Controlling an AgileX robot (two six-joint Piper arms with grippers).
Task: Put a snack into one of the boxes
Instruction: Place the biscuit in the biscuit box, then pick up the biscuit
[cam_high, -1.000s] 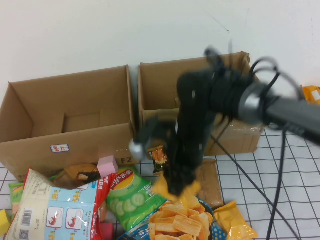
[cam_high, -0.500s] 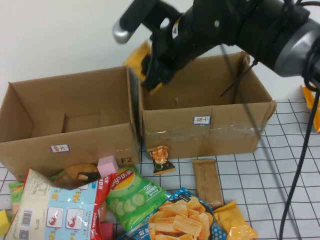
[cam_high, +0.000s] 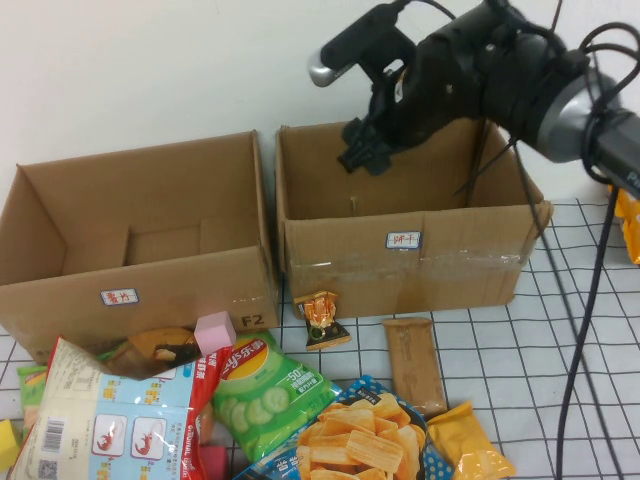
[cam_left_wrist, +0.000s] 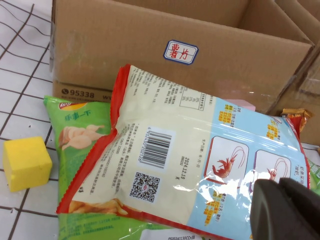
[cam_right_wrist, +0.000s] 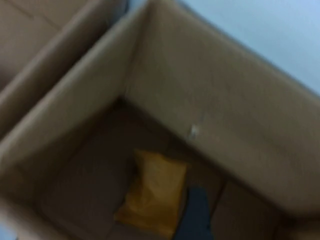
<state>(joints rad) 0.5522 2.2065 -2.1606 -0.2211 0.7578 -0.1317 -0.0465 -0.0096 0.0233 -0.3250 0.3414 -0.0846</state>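
- Whereas half a second ago the right gripper (cam_high: 362, 150) carried a yellow packet above the gap between the two boxes, in the high view it now hangs over the right-hand box (cam_high: 400, 262) with nothing yellow in it; its fingers look parted and empty.
- High view, tabletop (cam_high: 560, 350): the left-hand box (cam_high: 140, 285) sits touching the right-hand one. In front lie the cucumber chip bag (cam_high: 265, 390), the brown bar (cam_high: 415, 362), the orange packet (cam_high: 470, 455) and the shrimp cracker bag (cam_high: 110, 420), none of them displaced.
- Left wrist view: the left gripper (cam_left_wrist: 285, 210) shows only as a dark edge just above the shrimp cracker bag (cam_left_wrist: 200, 165), in front of the labelled left-hand box (cam_left_wrist: 150, 55). Its fingers are closed. Arm appears parked.
- Right wrist view: blurred, but a yellow snack packet (cam_right_wrist: 152, 192) lies on the floor of the right-hand box (cam_right_wrist: 210, 100), near a corner, clear of the gripper.
- Judgement: the release has happened and the snack is in a box, so the task looks essentially complete; what remains is withdrawing the right arm without catching the box wall.
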